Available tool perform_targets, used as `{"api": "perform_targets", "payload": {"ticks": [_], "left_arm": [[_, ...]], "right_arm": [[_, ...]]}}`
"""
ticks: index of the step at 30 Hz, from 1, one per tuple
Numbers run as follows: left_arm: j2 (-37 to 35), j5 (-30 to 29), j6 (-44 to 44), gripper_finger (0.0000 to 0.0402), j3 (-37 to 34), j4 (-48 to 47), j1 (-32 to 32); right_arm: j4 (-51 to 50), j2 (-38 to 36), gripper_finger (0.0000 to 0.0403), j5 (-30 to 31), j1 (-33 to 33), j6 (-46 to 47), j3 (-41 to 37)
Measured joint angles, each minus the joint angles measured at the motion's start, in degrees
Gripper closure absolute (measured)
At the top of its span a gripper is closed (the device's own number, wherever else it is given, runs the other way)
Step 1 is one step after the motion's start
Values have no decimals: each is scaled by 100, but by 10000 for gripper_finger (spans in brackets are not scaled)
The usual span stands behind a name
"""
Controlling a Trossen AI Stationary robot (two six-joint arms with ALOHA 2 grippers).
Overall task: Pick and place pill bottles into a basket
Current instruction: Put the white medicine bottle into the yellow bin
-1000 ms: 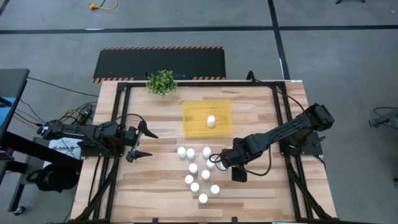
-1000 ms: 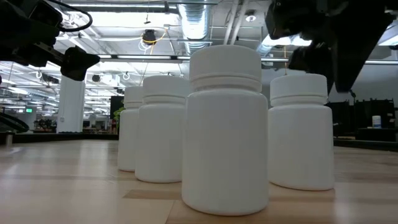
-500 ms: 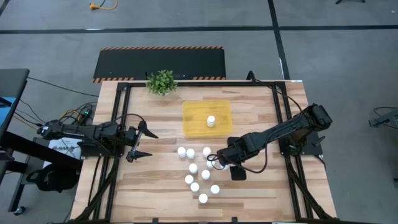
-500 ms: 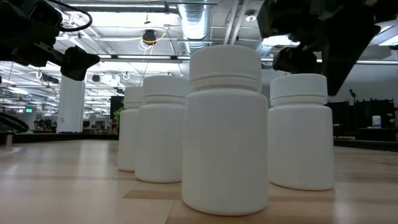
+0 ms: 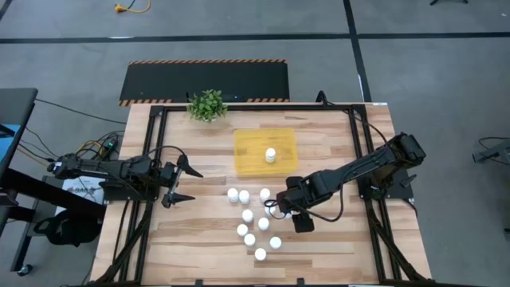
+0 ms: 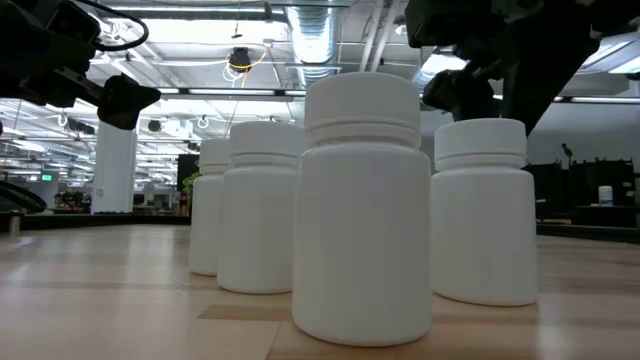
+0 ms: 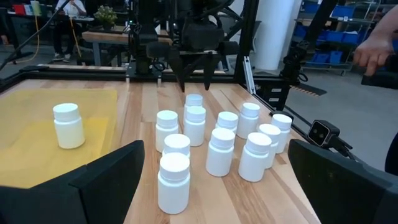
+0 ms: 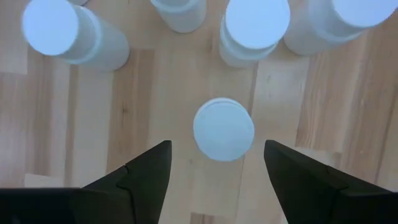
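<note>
Overhead, the wooden surface has bare planks along its 6 o'clock edge and across the whole 9 o'clock side; the 3 o'clock side past the right arm is also bare. A black frame rail runs around the perimeter. The potted plant sits at the 12 o'clock edge, toward 11.

Yellow basket sits just 12 o'clock of centre, with room on all sides. One pill bottle stands inside it, near its centre.

Loose pill bottles: ten countable in the overhead view, clustered just 6 o'clock of the basket, all upright, packed close with narrow gaps. One may be partly hidden under the right arm, cannot tell.

Right hand is over the 3 o'clock edge of the cluster, fingers part open and grasping nothing. In its wrist view one bottle cap sits between the two fingers, clear of both.

Left hand waits at 9 o'clock of the cluster, well apart from it, fingers spread, empty.

In the left wrist view a person's hand shows beyond the surface.
</note>
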Motion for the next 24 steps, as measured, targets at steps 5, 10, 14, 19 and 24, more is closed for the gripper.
{"api": "perform_targets", "payload": {"ticks": [5,10,14,19,24], "left_arm": [[0,0,39,15,0,0,0],[0,2,15,15,0,0,2],[0,0,45,15,0,-2,2],[0,2,31,15,0,-2,2],[0,2,-4,15,0,-2,0]], "right_arm": [[103,272,154,11,0,-5,0],[321,299,154,27,-4,-71,3],[294,299,154,44,-4,-110,-2],[278,299,154,48,-4,-139,-2],[236,299,154,154,-15,-68,-2]]}}
